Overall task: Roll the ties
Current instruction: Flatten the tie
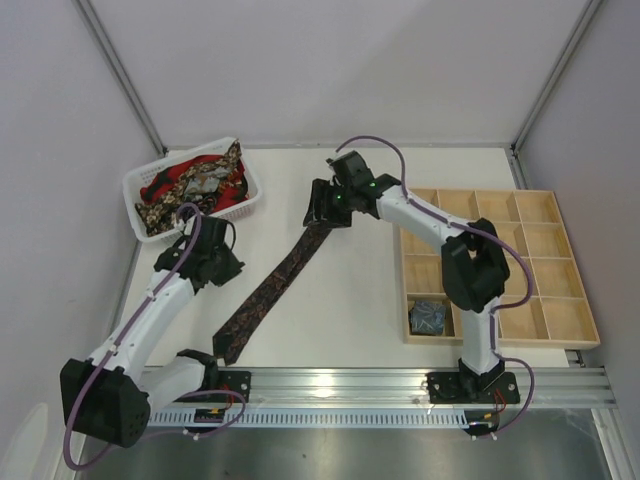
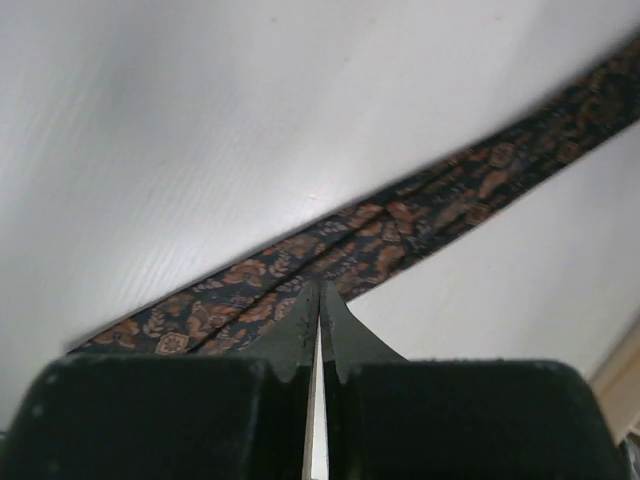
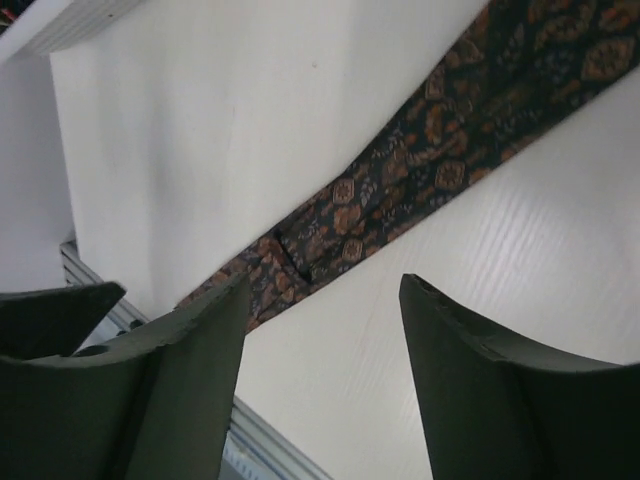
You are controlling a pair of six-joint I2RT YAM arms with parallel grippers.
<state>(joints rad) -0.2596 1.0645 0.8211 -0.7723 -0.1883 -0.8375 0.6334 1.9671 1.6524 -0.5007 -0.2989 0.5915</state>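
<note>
A dark brown-maroon patterned tie (image 1: 272, 288) lies flat and stretched diagonally on the white table, wide pointed end near the front rail, narrow end at the back. My right gripper (image 1: 320, 218) hangs over the narrow end. In the right wrist view it (image 3: 325, 290) is open, and the tie (image 3: 400, 185) lies on the table beyond the fingertips with nothing between them. My left gripper (image 1: 230, 268) sits just left of the tie's middle. It (image 2: 320, 292) is shut and empty, tips well above the table.
A white basket (image 1: 140, 185) at the back left holds several tangled ties (image 1: 195, 185). A wooden compartment tray (image 1: 500, 265) stands at the right, with a grey-blue coiled tie (image 1: 428, 317) in its near-left cell. The metal rail (image 1: 400, 385) runs along the near edge.
</note>
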